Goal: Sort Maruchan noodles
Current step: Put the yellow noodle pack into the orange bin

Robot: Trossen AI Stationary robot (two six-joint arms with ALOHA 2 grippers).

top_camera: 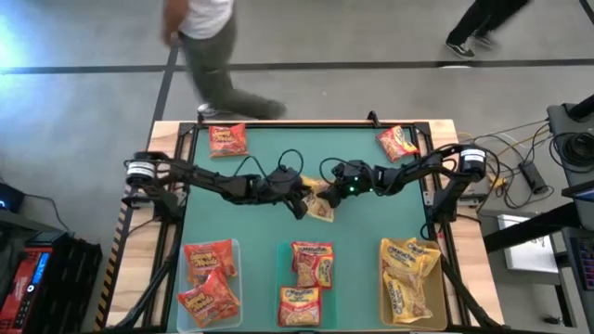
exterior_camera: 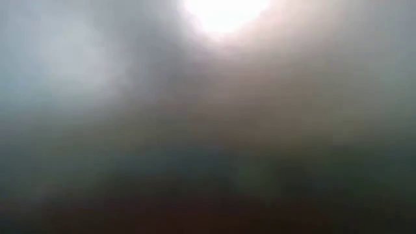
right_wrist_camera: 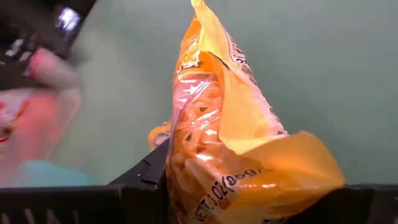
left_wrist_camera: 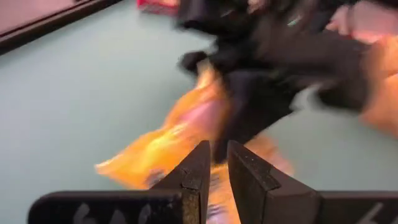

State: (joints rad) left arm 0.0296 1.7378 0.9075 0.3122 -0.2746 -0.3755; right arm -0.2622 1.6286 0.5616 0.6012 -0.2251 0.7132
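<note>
Your right hand [top_camera: 336, 190] is at the middle of the worktop [top_camera: 260, 223], clamped on a yellow noodle packet [right_wrist_camera: 230, 130]; the right wrist view shows the packet standing up between its fingers, gripped near one end. Your left hand [top_camera: 299, 199] sits just beside it with its fingers [left_wrist_camera: 193, 177] close together, only a thin gap showing. It is at or very near the same packet; whether it is touching or holding it too, you cannot tell.

To do this step well, make sure only one hand has the packet before you lift. Open the left hand and back it clear first, or the plastic may stretch or slip between the two. Then raise the packet well off the worktop and carry it to the yellow bin [top_camera: 436, 311] at the near right, where other yellow packets already lie. Release low, so it lands flat.

Around you, the near-left bin [top_camera: 234, 278] holds red packets and the middle bin [top_camera: 282, 269] holds orange-red ones. A red packet [top_camera: 227, 139] lies at the far left, and another packet [top_camera: 397, 143] at the far right, both unsorted. People are walking beyond the far edge. The low view shows nothing usable.
</note>
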